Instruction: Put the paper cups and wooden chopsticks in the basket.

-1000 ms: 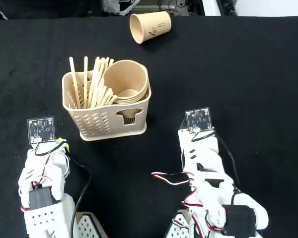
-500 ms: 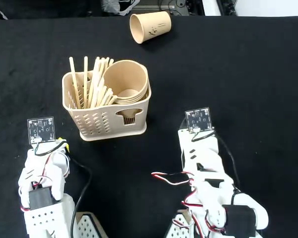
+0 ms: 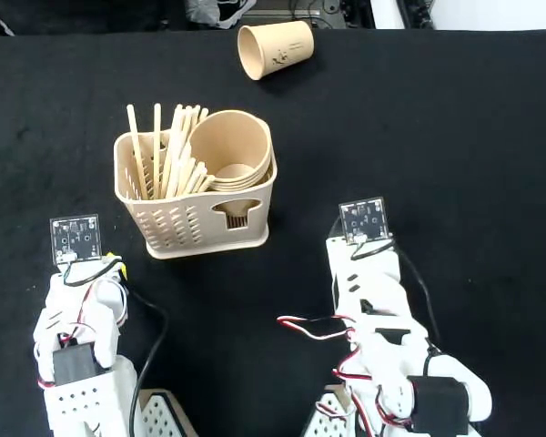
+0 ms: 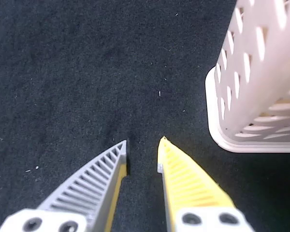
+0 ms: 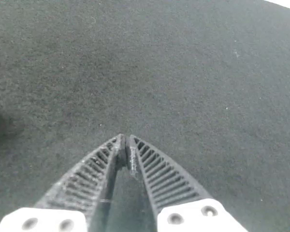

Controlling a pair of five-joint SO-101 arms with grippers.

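The left gripper (image 4: 142, 141), one finger grey and one yellow, stands a narrow gap open over the black table (image 3: 455, 137), with nothing between its tips. The cream slotted basket (image 3: 196, 223) sits just ahead of it, off to the yellow finger's side, close but not touching. Inside, a fan of pale wooden chopsticks (image 3: 168, 150) leans upright beside nested tan paper cups (image 3: 229, 146), mouths up. One more paper cup (image 3: 275, 49) lies on its side far ahead of both jaws, beyond the basket, its mouth toward the left arm's side. The right gripper (image 5: 125, 139), black, has its tips pressed together and holds nothing.
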